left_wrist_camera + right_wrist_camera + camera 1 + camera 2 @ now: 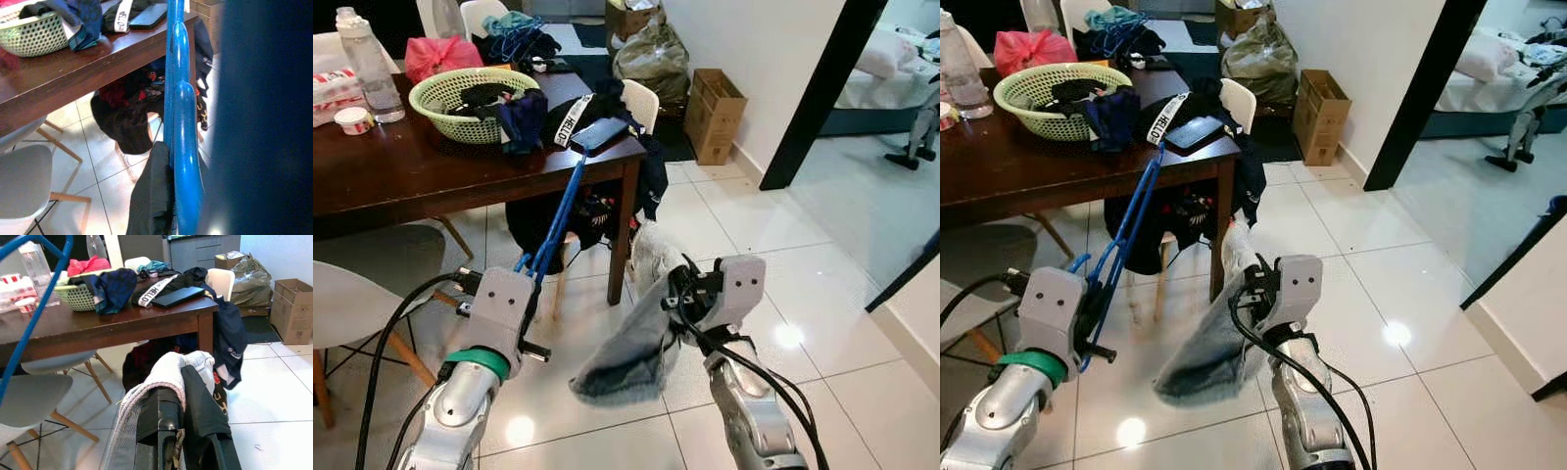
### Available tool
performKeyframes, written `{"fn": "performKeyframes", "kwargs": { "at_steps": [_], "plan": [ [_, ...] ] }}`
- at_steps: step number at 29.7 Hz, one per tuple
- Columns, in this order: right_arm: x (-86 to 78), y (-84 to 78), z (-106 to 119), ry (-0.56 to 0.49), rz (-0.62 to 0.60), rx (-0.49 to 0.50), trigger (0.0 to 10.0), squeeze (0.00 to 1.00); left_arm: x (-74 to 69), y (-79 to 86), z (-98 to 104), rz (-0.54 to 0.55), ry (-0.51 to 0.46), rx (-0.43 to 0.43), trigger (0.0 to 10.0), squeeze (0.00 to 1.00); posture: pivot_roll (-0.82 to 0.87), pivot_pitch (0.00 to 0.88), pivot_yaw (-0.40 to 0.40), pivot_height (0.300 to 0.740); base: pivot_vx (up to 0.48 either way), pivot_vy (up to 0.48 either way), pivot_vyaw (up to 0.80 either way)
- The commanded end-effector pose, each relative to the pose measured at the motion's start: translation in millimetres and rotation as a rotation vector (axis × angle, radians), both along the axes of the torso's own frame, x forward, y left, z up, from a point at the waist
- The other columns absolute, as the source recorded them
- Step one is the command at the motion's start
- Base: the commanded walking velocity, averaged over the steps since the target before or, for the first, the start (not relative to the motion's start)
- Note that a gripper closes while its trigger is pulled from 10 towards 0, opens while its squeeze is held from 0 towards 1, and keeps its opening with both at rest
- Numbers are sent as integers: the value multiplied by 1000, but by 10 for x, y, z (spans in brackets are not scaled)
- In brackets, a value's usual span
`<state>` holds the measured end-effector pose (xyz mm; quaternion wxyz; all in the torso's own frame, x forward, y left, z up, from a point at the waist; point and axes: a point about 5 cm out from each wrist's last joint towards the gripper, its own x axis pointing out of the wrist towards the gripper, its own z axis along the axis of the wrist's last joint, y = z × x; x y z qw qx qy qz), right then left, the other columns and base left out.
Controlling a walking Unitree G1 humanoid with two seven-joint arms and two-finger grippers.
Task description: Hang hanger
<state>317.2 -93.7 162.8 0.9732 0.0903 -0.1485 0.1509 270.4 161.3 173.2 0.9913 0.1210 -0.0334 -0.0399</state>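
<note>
Left end effector (pixel 530 284) grips the blue hanger (pixel 560 213), which slants up toward the counter (pixel 411 171). Right end effector (pixel 680 294), beside the counter's corner leg, is clamped on a grey garment (pixel 631 348).

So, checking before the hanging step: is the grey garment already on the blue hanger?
No, the grey garment hangs from the right gripper, apart from the blue hanger.

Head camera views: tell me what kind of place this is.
Probably a lived-in home's dining area: a dark wooden table carrying a laundry basket, cardboard boxes by the wall, and a bed through the doorway.
</note>
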Motion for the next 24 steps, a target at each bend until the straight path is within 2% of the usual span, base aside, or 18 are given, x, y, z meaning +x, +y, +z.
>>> {"fn": "performKeyframes", "kwargs": {
  "at_steps": [1,9,13,17,24],
  "plan": [
    [-3,29,114,-48,3,12,10000,0,-11,-23,40,-10,-8,-20,10000,0,-3,60,42,740,0,0,0],
    [-1,137,137,-42,32,33,10000,0,12,-23,57,3,-18,-9,10000,0,0,32,39,740,0,0,0],
    [-8,107,65,-14,18,42,10000,0,10,1,67,33,-40,8,10000,0,6,31,34,740,0,0,0],
    [-12,32,35,-13,-1,25,10000,0,0,3,95,39,-62,10,10000,0,8,30,34,740,452,0,0],
    [56,-80,112,-42,-31,23,10000,0,56,-59,176,27,-102,37,10000,0,9,15,39,740,458,0,0]
  ]
}}
